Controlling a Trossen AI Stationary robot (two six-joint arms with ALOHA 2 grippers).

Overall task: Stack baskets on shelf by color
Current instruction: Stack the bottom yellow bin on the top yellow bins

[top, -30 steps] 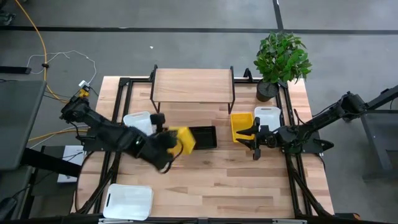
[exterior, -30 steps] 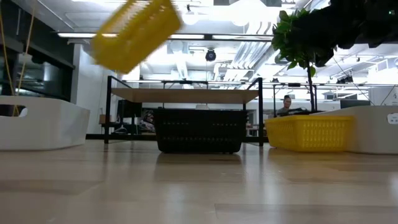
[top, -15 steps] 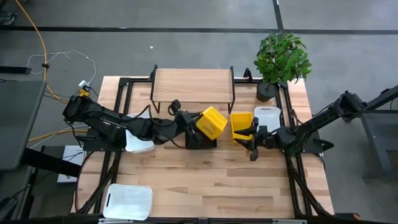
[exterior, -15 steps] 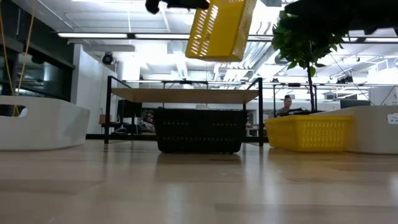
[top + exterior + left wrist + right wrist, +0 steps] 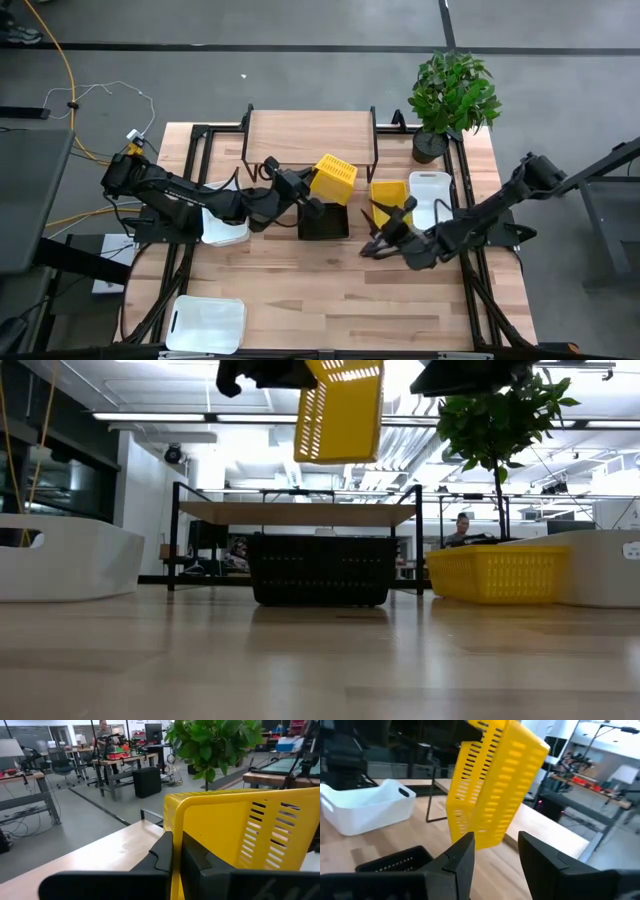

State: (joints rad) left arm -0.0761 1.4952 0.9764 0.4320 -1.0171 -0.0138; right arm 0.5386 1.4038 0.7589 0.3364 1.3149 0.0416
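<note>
My left gripper [image 5: 312, 190] is shut on a yellow mesh basket [image 5: 335, 179], which hangs in the air above a black basket [image 5: 323, 221] standing on the table in front of the shelf [image 5: 310, 138]. In the low view the held yellow basket [image 5: 340, 410] is high above the black basket [image 5: 320, 570]. My right gripper [image 5: 372, 246] is open and hovers near the table's middle, right of the black basket and in front of a second yellow basket [image 5: 390, 202] that rests on the table. Its wrist view shows the held basket [image 5: 495, 785] ahead of the open gripper [image 5: 495, 852]. My left gripper pinches one wall of the yellow basket at its edge [image 5: 176, 851], the wall standing between the two fingers [image 5: 161, 857]. The fingers come about level from the table's left. The basket is lifted clear, tipped onto its side, above the black basket.
A white basket [image 5: 432, 190] sits right of the second yellow basket, another white basket [image 5: 222, 226] lies under my left arm, and a third [image 5: 207, 325] sits at the near left corner. A potted plant [image 5: 452, 95] stands at the far right corner. The shelf top is bare.
My left gripper has carried the yellow basket from left of the black basket up, rightward and toward the far edge, and the basket has tipped onto its side. My right gripper has turned and moved slightly up and to the left, staying near the second yellow basket.
</note>
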